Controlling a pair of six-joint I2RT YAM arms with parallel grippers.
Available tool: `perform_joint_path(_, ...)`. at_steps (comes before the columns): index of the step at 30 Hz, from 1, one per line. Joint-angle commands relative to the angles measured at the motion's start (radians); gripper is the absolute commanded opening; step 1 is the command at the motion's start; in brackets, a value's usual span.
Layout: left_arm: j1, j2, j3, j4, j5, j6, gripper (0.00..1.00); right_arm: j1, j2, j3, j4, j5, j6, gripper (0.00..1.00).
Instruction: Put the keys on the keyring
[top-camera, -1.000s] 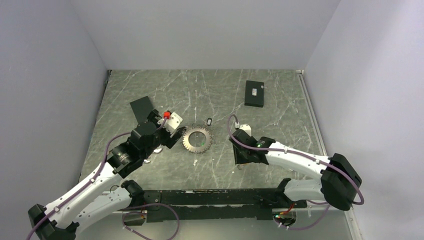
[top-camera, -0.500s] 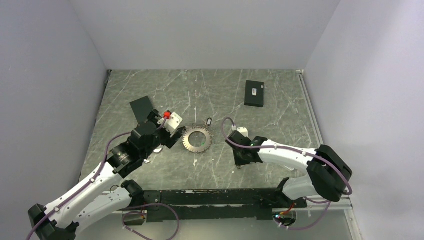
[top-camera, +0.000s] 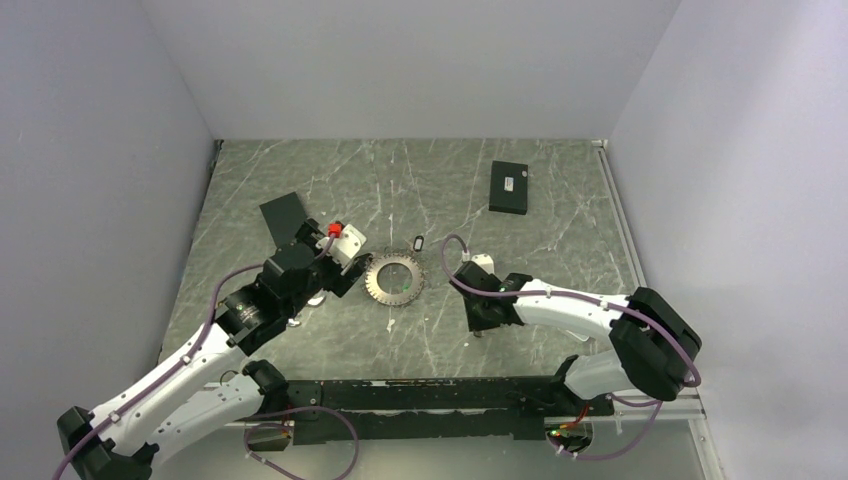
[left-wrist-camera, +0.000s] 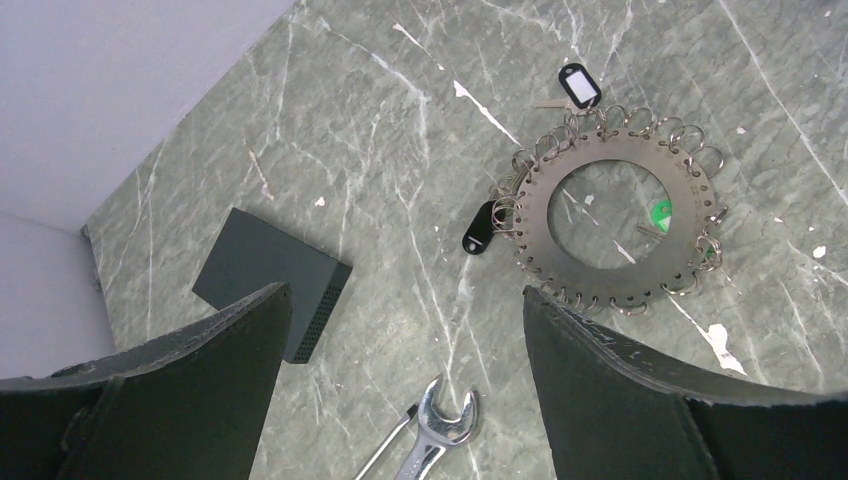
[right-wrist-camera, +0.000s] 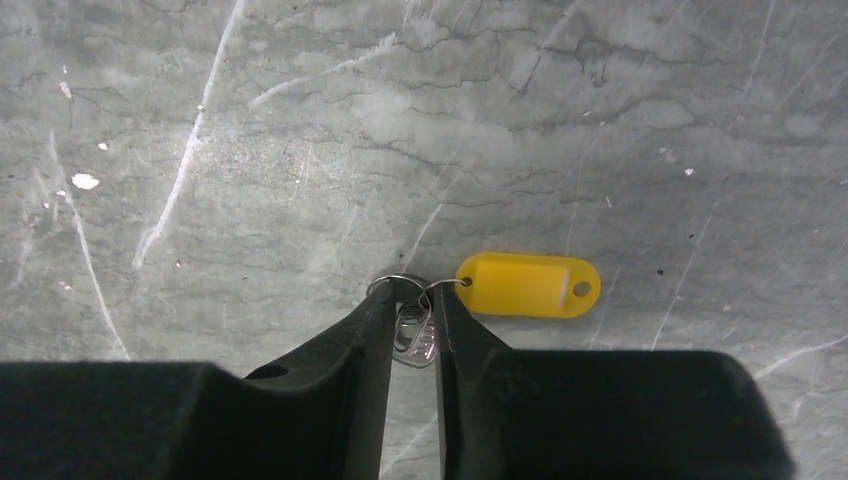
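The keyring (top-camera: 393, 279) (left-wrist-camera: 612, 225), a flat grey toothed ring hung with many small wire loops, lies mid-table. My left gripper (top-camera: 338, 280) (left-wrist-camera: 405, 292) hovers just left of it, open and holding nothing. A small silver key (right-wrist-camera: 415, 340) lies on the table, joined by a wire loop to a yellow tag (right-wrist-camera: 528, 285). My right gripper (top-camera: 480, 325) (right-wrist-camera: 413, 295) is down at the table to the right of the keyring. Its fingers have closed in on the key and touch both of its sides. The top view hides this key under the gripper.
A silver wrench (left-wrist-camera: 440, 430) and a screwdriver tip (left-wrist-camera: 385, 455) lie below my left gripper. A dark grey box (top-camera: 283, 215) (left-wrist-camera: 270, 280) sits at left and a black box (top-camera: 509, 187) at back right. A black tag (left-wrist-camera: 478, 228) and a black-framed white tag (top-camera: 418, 241) (left-wrist-camera: 580, 86) lie by the keyring.
My right arm has swung a little to the left, its elbow coming in, with the gripper coming down to the table. The left arm and the keyring have not moved.
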Motion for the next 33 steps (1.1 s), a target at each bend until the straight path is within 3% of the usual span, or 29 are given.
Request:
perform_joint_path(1, 0.003, -0.002, 0.043, 0.007, 0.005, -0.012, 0.90, 0.002, -0.019, -0.001, -0.006, -0.011, 0.005, 0.19)
perform_joint_path(4, 0.003, -0.004, 0.042, 0.007, 0.002, -0.011, 0.90, 0.002, -0.009, -0.009, 0.009, -0.020, 0.002, 0.01)
perform_joint_path(5, 0.003, -0.005, 0.042, 0.006, 0.003, -0.011, 0.90, 0.002, 0.000, -0.008, 0.010, -0.021, 0.000, 0.00)
perform_joint_path(10, 0.003, -0.002, 0.044, 0.002, 0.001, -0.013, 0.90, 0.002, -0.015, -0.011, 0.022, -0.014, 0.001, 0.00)
perform_joint_path(16, 0.003, 0.006, 0.048, -0.001, 0.035, -0.017, 0.90, 0.002, -0.139, 0.012, 0.058, -0.014, 0.000, 0.00)
perform_joint_path(28, 0.003, -0.022, 0.044, 0.022, 0.215, -0.039, 0.89, 0.002, -0.366, -0.056, 0.409, -0.071, -0.094, 0.00)
perform_joint_path(33, 0.002, -0.021, 0.097, 0.015, 0.324, -0.086, 0.80, 0.002, -0.508, -0.081, 0.650, -0.109, -0.137, 0.00)
